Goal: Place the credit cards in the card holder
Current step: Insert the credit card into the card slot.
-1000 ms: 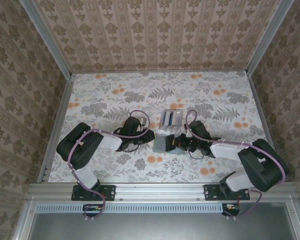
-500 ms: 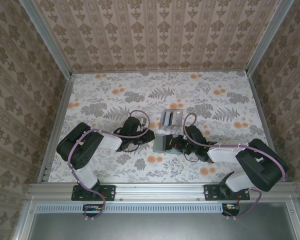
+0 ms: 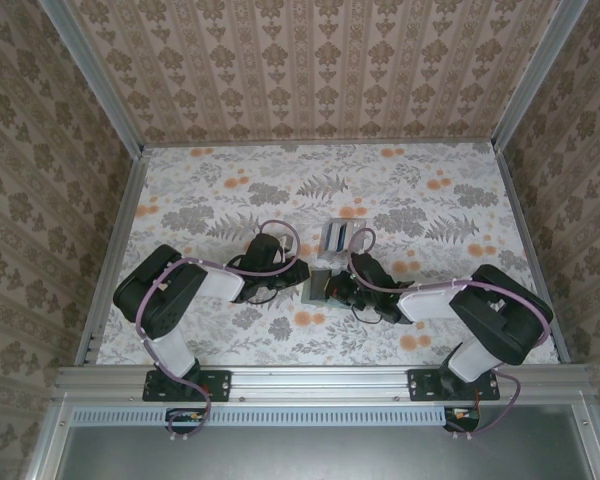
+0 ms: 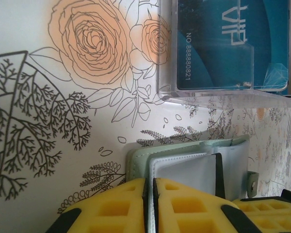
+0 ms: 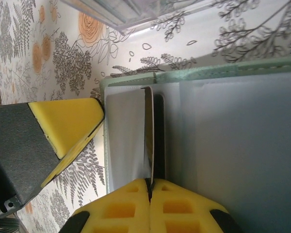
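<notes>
You're partway through loading a card. The card holder (image 4: 136, 162), a pale green wallet with clear plastic pockets, lies open on the floral tabletop (image 4: 34, 160) just in front of the clear stand (image 4: 208, 94). A blue card (image 4: 223, 43) stands upright in that stand.

Your left claw (image 4: 151, 187) has its yellow pads pressed together on the edge of one clear sleeve (image 4: 184, 174), holding that leaf from the near side. Your right claw (image 5: 150, 183) is likewise pressed together, pinching a thin dark-edged sheet (image 5: 149, 131) that stands on edge among the pockets. It looks like a card going in. Seen edge-on, though, it could be another leaf of the wallet. From overhead, the two claws meet at the holder, the left on its left side and the right on its right.

If that sheet is a card, your next move is a straight push along the pocket's length. Keep the card in line with the pocket mouth while the left claw keeps the sleeve taut. Check that the card is inside a pocket and not riding between two leaves. Let go only once it is seated, then go to the stand for the blue card.
</notes>
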{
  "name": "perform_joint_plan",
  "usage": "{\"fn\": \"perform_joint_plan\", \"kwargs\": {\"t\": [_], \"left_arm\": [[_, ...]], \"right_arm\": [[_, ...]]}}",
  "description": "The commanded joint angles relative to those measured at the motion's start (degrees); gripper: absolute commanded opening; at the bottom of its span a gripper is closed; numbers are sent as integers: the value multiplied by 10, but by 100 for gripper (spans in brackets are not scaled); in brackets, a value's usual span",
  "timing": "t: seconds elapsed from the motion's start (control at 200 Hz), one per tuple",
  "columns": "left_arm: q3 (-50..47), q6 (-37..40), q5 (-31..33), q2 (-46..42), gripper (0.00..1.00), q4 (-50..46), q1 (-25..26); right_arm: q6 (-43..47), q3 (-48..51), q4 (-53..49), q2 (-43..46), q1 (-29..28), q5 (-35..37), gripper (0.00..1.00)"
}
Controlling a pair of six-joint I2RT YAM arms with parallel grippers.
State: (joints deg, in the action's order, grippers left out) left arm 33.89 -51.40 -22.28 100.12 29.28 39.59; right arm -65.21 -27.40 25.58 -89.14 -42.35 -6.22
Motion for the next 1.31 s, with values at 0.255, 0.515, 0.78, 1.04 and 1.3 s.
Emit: {"fn": "perform_joint_plan", "kwargs": {"t": [0.255,0.515,0.78,1.04,1.3], "left_arm": [[-37,13,30,55,14,-130,2],[-37,11,27,60,14,-124,2],[-39,10,24,61,14,-121,1],[-37,10,21,65,14,-117,0],[-35,12,22,63,14,-123,-1]], "right_arm": [[31,-5,-141,31,-11,55,23],[44,-16,-157,26,-16,44,29],[66,-48,-224,38,-38,90,43],[92,-48,-264,74,-40,120,43],[103,-58,-250,52,-46,106,31]]}}
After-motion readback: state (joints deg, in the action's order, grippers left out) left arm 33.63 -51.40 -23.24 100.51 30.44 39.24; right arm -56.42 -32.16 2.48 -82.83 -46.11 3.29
